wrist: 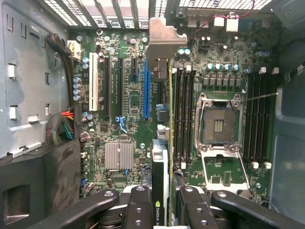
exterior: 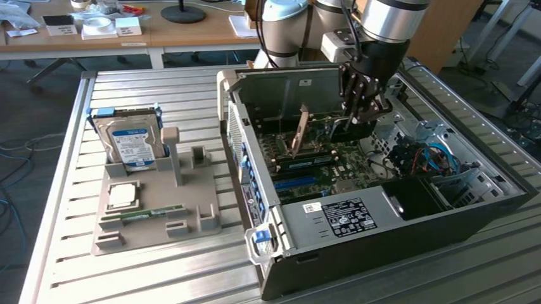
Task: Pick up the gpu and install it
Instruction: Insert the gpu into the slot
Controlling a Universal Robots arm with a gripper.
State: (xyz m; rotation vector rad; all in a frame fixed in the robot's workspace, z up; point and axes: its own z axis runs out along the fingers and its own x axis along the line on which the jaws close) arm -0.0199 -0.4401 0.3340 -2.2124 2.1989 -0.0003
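My gripper (exterior: 363,104) reaches down into the open computer case (exterior: 279,247) and is shut on the gpu (exterior: 325,126). The card hangs over the motherboard, and its metal end bracket (exterior: 299,136) points toward the exterior view's left. In the wrist view the gpu (wrist: 161,162) is seen edge-on between my black fingers (wrist: 138,207), with a green logo near the grip and the bracket (wrist: 164,43) at the far end. It hovers close beside the long blue slot (wrist: 147,90). I cannot tell whether it touches the board.
On the motherboard are an open processor socket (wrist: 217,124), memory slots (wrist: 183,114) and a small heatsink (wrist: 119,156). A cable bundle (wrist: 66,126) lies by the case wall. Outside the case, a grey fixture (exterior: 156,215) holds a silver hard drive (exterior: 131,142), a processor (exterior: 123,195) and a memory stick (exterior: 139,215).
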